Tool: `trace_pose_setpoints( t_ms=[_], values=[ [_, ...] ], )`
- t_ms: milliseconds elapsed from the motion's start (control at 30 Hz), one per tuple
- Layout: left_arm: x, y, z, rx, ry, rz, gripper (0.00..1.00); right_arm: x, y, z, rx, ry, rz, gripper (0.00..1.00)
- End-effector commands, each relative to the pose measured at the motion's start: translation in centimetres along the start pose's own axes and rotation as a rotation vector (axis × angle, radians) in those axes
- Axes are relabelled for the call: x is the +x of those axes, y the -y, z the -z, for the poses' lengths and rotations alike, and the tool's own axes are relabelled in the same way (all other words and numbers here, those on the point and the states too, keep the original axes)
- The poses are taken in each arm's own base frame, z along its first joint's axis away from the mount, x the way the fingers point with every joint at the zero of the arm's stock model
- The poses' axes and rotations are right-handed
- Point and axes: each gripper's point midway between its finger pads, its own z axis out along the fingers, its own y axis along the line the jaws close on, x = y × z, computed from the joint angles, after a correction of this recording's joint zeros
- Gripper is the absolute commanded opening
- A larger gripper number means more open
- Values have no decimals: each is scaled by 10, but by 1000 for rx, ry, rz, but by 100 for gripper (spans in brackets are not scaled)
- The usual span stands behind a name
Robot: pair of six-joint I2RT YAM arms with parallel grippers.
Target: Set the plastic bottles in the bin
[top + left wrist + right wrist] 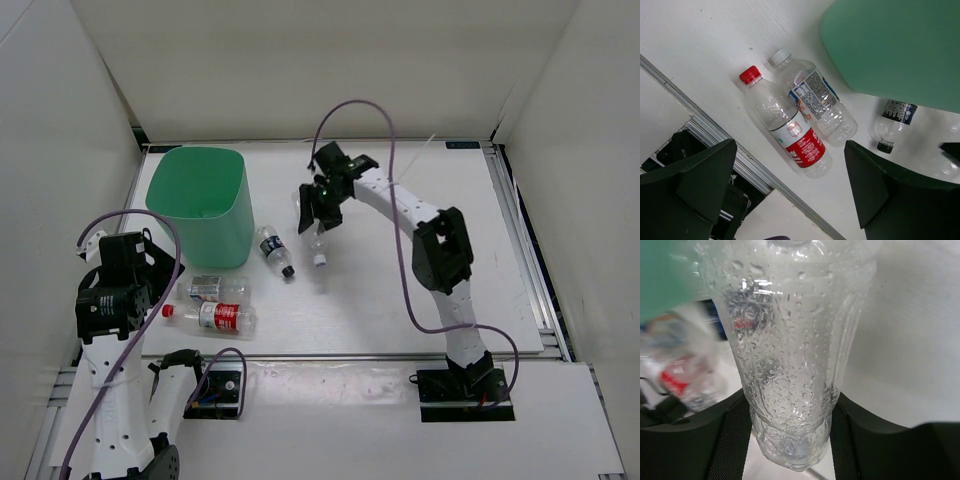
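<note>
From above, the mint-green bin (pixel 228 232) stands at the upper left of the white table (pixel 470 290), and the part of its inside that shows holds no bottle. All four bottles are outside it. The dark-labelled bottle (pixel 273 249) lies just right of the bin. The pale-labelled bottle (pixel 216 288) and the red-labelled bottle (pixel 218 316) lie side by side below the bin, toward the lower left. Right of the dark one, near the middle of the frame, the right gripper (pixel 318 212) has the plain clear bottle (pixel 318 243) hanging from it with the cap pointing down.

In the left wrist view, the left gripper (pixel 790 145) hangs wide open over the red-labelled and pale-labelled bottles, its dark fingers in the two lower corners and touching neither. The bin wall fills the upper right, and the dark-labelled bottle peeks out beneath it.

In the right wrist view, the plain clear bottle fills the centre, beaded with droplets inside. The right gripper's fingers (pixel 732 437) press against its lower end on both sides, so it is clamped on that bottle. The bin is a green blur in the upper left corner.

By my reading nothing is binned yet. The first bottle is in hand, and three more wait on the table.
</note>
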Motion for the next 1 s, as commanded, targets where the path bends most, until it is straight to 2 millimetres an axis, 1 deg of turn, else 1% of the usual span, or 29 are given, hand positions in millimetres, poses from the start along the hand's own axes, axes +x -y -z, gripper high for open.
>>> trace_pose_setpoints(
  t_ms=[0,33,67,100,133,167,200,233,267,300,333,367,400,433,467,500,533,567,600,633,700,733,767,800,833,867,900,933,967],
  values=[
    [11,-9,6,-28,-46,-8,100,-54,-76,125,-159,335,40,24],
    [15,-9,5,-28,-60,-11,100,-60,-93,150,-208,388,51,23],
    [15,-10,6,-22,-54,-9,100,-75,-115,175,-281,474,89,23],
    [17,-11,4,-30,-62,-12,100,-75,-137,194,-341,519,141,25],
    [22,-12,1,-33,-80,-15,100,-77,-157,205,-378,569,174,28],
    [22,-12,2,-27,-73,-13,100,-83,-168,210,-398,613,200,28],
    [26,-13,0,-28,-91,-16,100,-95,-191,228,-461,701,255,29],
    [31,-13,-2,-28,-109,-19,100,-102,-203,235,-480,744,276,31],
    [31,-13,-1,-22,-103,-17,100,-104,-222,240,-510,775,304,33],
    [33,-15,-3,-29,-111,-20,100,-114,-233,226,-541,775,328,34],
    [37,-15,-5,-32,-127,-14,100,-120,-257,260,-602,861,375,36],
    [35,-13,-4,-16,-109,-8,100,-116,-272,257,-639,866,388,37],
    [36,-14,-5,-6,-98,-4,100,-120,-278,253,-644,889,390,37],
    [34,-15,-4,-7,-85,-2,100,-123,-288,254,-665,938,401,39],
    [31,-14,-3,5,-58,5,100,-119,-295,236,-647,938,409,39],
    [28,-13,-3,13,-49,-1,100,-124,-296,225,-617,968,433,40],
    [27,-15,-2,12,-34,-7,100,-125,-302,221,-611,983,450,40],
    [24,-15,0,11,-21,-5,100,-121,-313,216,-618,997,476,43],
    [22,-17,-1,2,-13,-27,100,-124,-316,206,-609,1008,495,44],
    [18,-15,1,13,1,-31,100,-125,-321,206,-592,1046,500,46],
    [18,-15,1,13,1,-40,100,-133,-314,197,-532,1078,545,57],
    [18,-16,1,13,1,-54,100,-129,-316,195,-512,1074,564,63],
    [19,-16,0,7,-6,-56,100,-129,-313,195,-486,1069,575,75],
    [15,-16,1,6,7,-54,100,-124,-312,215,-438,1102,600,100],
    [13,-14,2,6,7,-54,100,-119,-313,237,-400,1136,599,100],
    [9,-15,4,1,25,-51,100,-109,-299,268,-342,1162,576,100],
    [7,-16,4,-8,33,-35,100,-105,-287,284,-298,1187,541,100],
    [5,-14,6,-2,40,-13,100,-107,-268,300,-254,1212,459,100],
    [5,-13,6,-2,40,0,100,-93,-250,319,-256,1207,417,100]
  ],
)
